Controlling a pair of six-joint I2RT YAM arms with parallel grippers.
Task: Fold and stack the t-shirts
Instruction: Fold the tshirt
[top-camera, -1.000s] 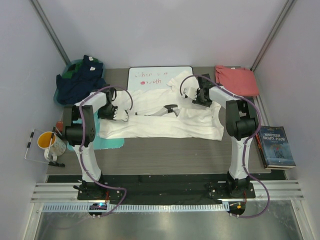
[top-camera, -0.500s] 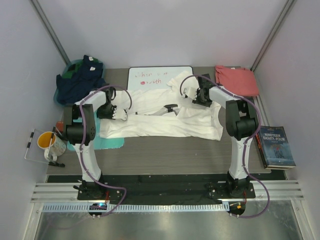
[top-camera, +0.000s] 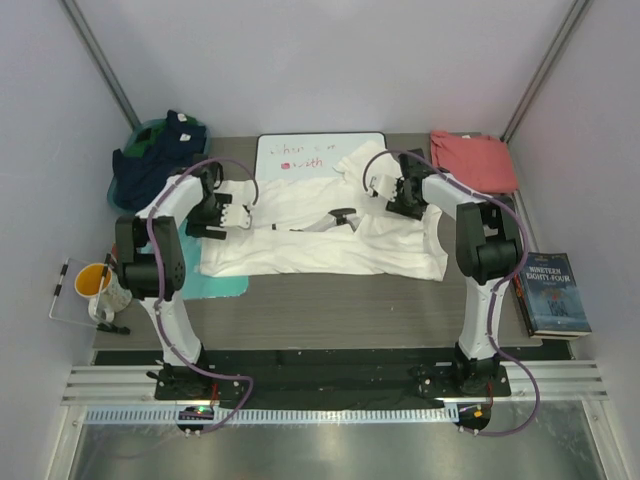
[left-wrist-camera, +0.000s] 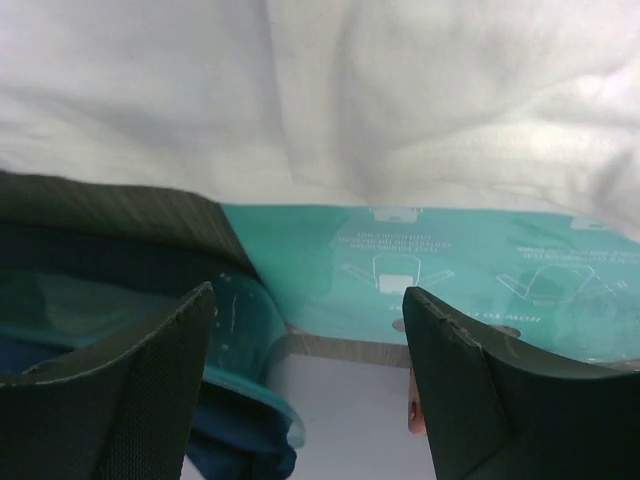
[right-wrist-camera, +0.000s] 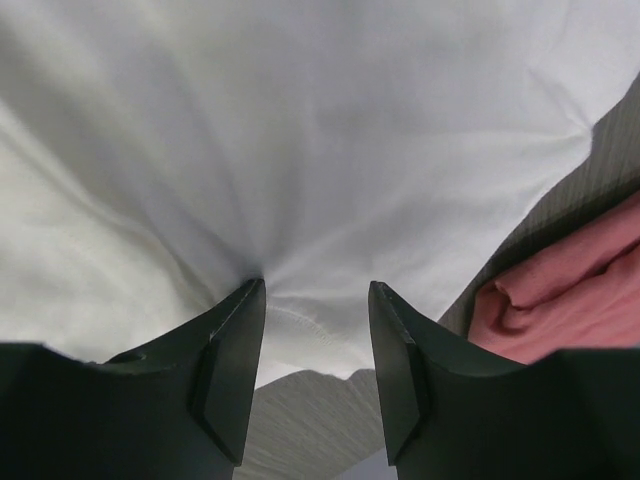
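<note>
- Dark wood-grain bench (top-camera: 330, 300); pale lilac walls (top-camera: 320, 60) on three sides.
- Cream-white t-shirt (top-camera: 330, 245) lies spread and rumpled btwn both hands, its far edge over a whiteboard (top-camera: 300, 150).
- Salmon-red t-shirt (top-camera: 475, 160) lies just outboard of the right hand (top-camera: 380, 185), apart from the cream one.
- Whiteboard scribbles too small to read.
- Teal board (top-camera: 215, 285) partly hidden under the shirt.
- Dark blue cloth heap (top-camera: 160, 165) outboard of the left hand (top-camera: 240, 215); what it is, unclear.
- Left hand: fingers wide apart, nothing btwn them. Shirt edge just ahead, teal board below.
- Right hand: fingers approx half apart, low over the cream shirt. Cloth puckers by one fingertip; no pinch seen.
</note>
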